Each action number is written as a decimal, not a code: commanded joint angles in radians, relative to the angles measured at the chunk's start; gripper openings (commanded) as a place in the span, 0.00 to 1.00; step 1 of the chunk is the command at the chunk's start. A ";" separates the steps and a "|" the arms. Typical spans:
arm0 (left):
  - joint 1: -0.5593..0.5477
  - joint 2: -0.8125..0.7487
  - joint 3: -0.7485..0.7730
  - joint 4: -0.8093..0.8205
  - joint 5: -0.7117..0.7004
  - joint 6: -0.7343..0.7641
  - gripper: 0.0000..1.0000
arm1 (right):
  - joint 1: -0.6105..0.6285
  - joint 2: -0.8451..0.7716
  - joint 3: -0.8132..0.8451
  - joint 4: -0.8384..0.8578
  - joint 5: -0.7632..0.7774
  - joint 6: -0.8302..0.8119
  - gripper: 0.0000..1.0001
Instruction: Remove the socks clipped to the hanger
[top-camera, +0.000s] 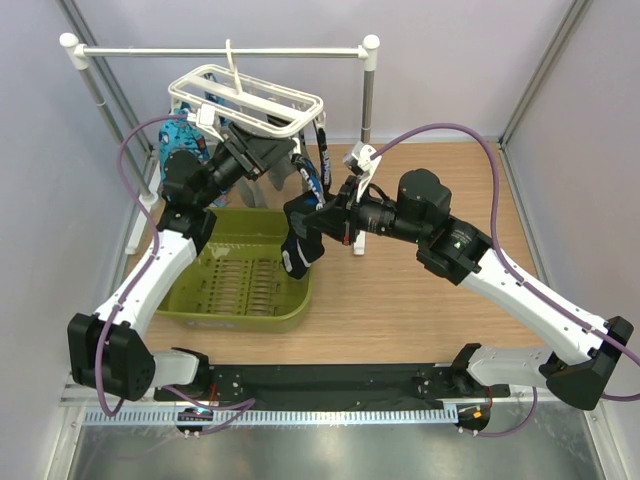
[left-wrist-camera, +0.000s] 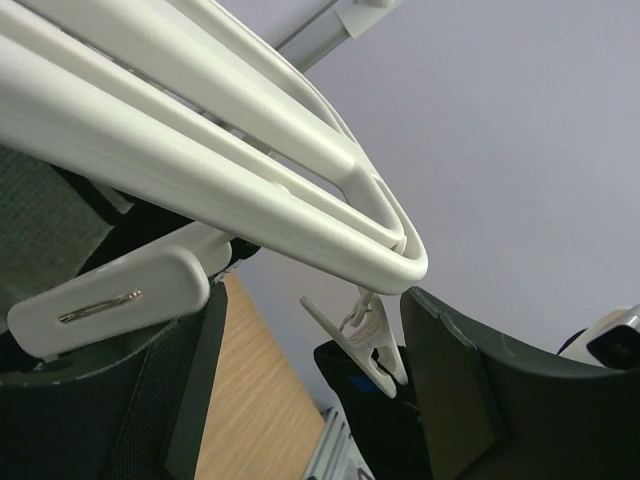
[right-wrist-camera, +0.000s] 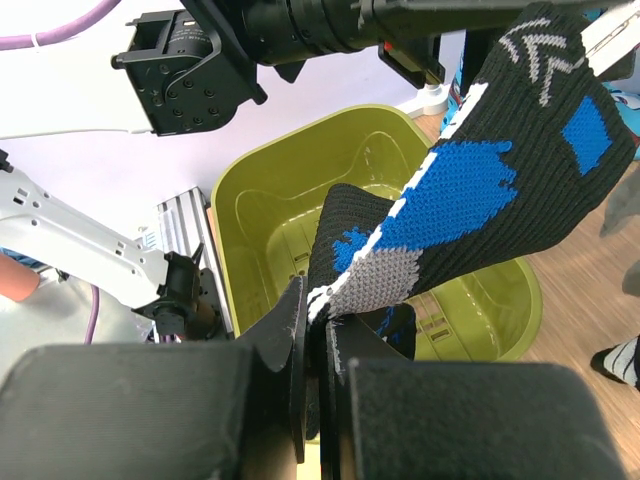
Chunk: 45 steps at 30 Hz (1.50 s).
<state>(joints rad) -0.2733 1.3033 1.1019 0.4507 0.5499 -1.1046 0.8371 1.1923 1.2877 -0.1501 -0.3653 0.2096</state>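
Note:
The white grid hanger (top-camera: 245, 100) hangs by its hook from the rail. Socks hang under it, among them a blue patterned one (top-camera: 180, 135). My left gripper (top-camera: 262, 150) is raised just under the frame. In the left wrist view it is open (left-wrist-camera: 320, 390), its fingers (left-wrist-camera: 470, 380) on either side of a white clip (left-wrist-camera: 365, 335) that pinches a black sock (left-wrist-camera: 385, 405) below the hanger bars (left-wrist-camera: 250, 170). My right gripper (top-camera: 305, 222) is shut (right-wrist-camera: 330, 330) on a black sock with blue and white marks (right-wrist-camera: 470, 190), over the basket. The sock's far end is still clipped to the hanger.
An olive-green basket (top-camera: 195, 300) sits on the wooden table under the left arm; it also shows in the right wrist view (right-wrist-camera: 250, 200). The white pole rail (top-camera: 220, 50) with its right post (top-camera: 368, 95) stands at the back. Grey walls enclose the sides.

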 joint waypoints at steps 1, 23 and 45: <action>0.005 -0.038 0.009 0.019 -0.028 -0.106 0.73 | 0.003 0.001 0.032 0.061 -0.003 0.002 0.01; -0.012 0.002 0.153 -0.244 -0.034 -0.046 0.65 | 0.003 0.015 0.032 0.075 -0.007 0.004 0.01; -0.055 0.059 0.256 -0.337 -0.071 0.008 0.51 | 0.003 0.007 0.025 0.053 -0.018 -0.006 0.01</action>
<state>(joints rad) -0.3275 1.3586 1.3025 0.1246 0.4923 -1.1217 0.8371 1.2118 1.2877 -0.1360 -0.3660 0.2092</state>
